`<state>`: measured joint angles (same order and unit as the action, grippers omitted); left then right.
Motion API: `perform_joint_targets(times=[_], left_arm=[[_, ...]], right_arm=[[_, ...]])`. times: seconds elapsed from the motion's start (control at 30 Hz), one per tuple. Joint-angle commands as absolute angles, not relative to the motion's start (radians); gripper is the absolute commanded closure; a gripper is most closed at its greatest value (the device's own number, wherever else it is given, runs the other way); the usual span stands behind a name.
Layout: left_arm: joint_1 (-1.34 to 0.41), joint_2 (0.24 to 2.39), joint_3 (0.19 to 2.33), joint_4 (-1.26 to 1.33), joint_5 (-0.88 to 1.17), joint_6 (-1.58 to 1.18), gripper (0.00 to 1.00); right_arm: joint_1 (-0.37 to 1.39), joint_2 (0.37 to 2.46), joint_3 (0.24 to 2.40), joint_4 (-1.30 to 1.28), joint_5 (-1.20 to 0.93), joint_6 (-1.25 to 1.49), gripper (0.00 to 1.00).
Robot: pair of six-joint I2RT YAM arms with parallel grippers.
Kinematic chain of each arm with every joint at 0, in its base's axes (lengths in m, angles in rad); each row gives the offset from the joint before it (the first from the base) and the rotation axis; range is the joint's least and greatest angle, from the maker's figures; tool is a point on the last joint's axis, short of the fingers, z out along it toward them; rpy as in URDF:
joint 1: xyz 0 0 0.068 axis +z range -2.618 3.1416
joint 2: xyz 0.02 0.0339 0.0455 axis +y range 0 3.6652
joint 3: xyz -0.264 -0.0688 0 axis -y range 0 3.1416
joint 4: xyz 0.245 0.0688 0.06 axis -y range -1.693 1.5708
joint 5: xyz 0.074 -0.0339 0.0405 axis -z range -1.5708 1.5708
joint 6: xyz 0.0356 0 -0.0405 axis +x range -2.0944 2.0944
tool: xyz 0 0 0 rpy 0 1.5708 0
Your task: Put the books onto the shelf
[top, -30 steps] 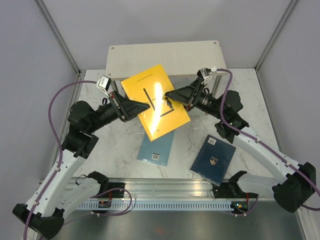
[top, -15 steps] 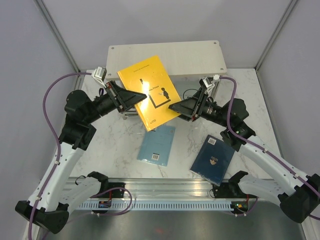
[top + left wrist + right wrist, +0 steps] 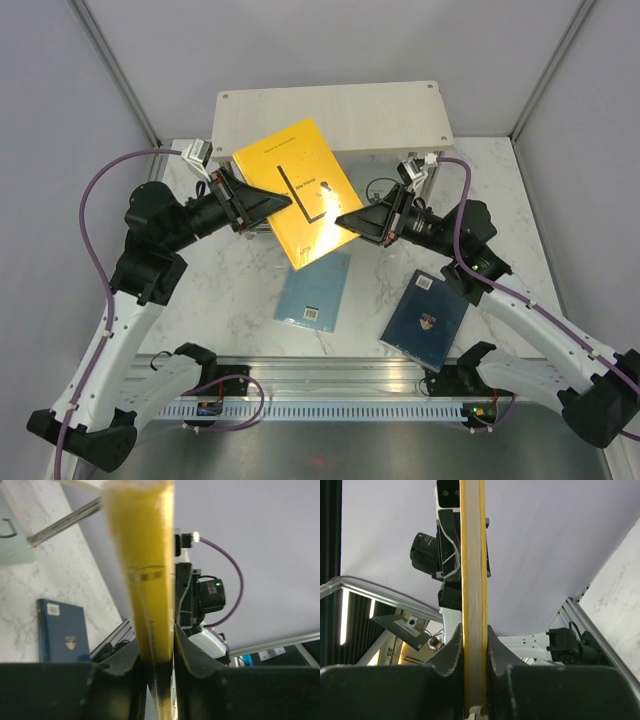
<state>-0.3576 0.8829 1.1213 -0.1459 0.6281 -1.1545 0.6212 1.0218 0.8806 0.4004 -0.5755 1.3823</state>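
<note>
Yellow book (image 3: pixel 297 190): held tilted in the air just before the shelf (image 3: pixel 335 115); right gripper (image 3: pixel 342 214) clamped on one edge, left gripper opening at the opposite edge. Blue book (image 3: pixel 314 287), navy book (image 3: pixel 427 315): flat on the table (image 3: pixel 220 290). Shelf's lower tier: hidden, contents cannot be told.

A thin yellow paperback book (image 3: pixel 300 190) hangs in the air in the middle, pinched by the right pincer, while the left pincer (image 3: pixel 287 201) opens around it. The book and both arms block the way across. Just behind stands the pale wood shelf (image 3: pixel 400 115), and its top board is bare. Under the held book, a light blue paperback (image 3: pixel 315 290) lies flat on the white marble worktop (image 3: pixel 230 290). A navy paperback (image 3: pixel 428 317) lies near it on the right. The left side of the worktop has open room.
</note>
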Motion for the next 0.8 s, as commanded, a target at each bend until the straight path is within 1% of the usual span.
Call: perform_joint_targets(times=[0.0,0.03,0.07,0.1,0.2,0.23,0.27,0.37,0.4,0.47,0.5,0.63,0.77], left_arm=[[-0.353,0.850,1.215,-0.344,0.601,-0.953,0.70],[-0.353,0.839,1.224,-0.388,0.588,-0.928,0.59],[-0.353,0.836,1.233,-0.425,0.560,-0.883,0.56],[-0.354,0.833,1.250,-0.490,0.549,-0.861,0.49],[-0.353,0.824,1.276,-0.560,0.522,-0.799,0.39],[-0.354,0.824,1.282,-0.589,0.515,-0.779,0.32],[-0.354,0.819,1.287,-0.606,0.506,-0.770,0.30],[-0.353,0.821,1.314,-0.646,0.483,-0.739,0.16],[-0.353,0.821,1.322,-0.653,0.480,-0.732,0.09],[-0.353,0.830,1.341,-0.679,0.465,-0.710,0.02],[-0.354,0.831,1.345,-0.686,0.462,-0.704,0.00],[-0.353,0.835,1.353,-0.704,0.456,-0.687,0.00],[-0.353,0.834,1.359,-0.729,0.456,-0.680,0.00]], right_arm=[[0.617,0.963,0.845,0.367,-0.540,1.350,1.00],[0.617,0.934,0.830,0.315,-0.540,1.332,1.00],[0.615,0.916,0.815,0.284,-0.532,1.321,1.00],[0.614,0.875,0.777,0.247,-0.526,1.321,1.00],[0.617,0.792,0.692,0.212,-0.517,1.339,1.00],[0.617,0.776,0.678,0.197,-0.517,1.341,1.00],[0.617,0.761,0.666,0.178,-0.517,1.342,1.00],[0.620,0.698,0.629,0.082,-0.502,1.325,1.00],[0.617,0.677,0.621,0.043,-0.486,1.324,1.00],[0.614,0.667,0.603,0.011,-0.471,1.325,1.00],[0.612,0.675,0.600,0.002,-0.456,1.325,1.00],[0.591,0.699,0.606,-0.021,-0.375,1.338,1.00],[0.510,0.776,0.676,-0.011,-0.353,1.312,1.00]])
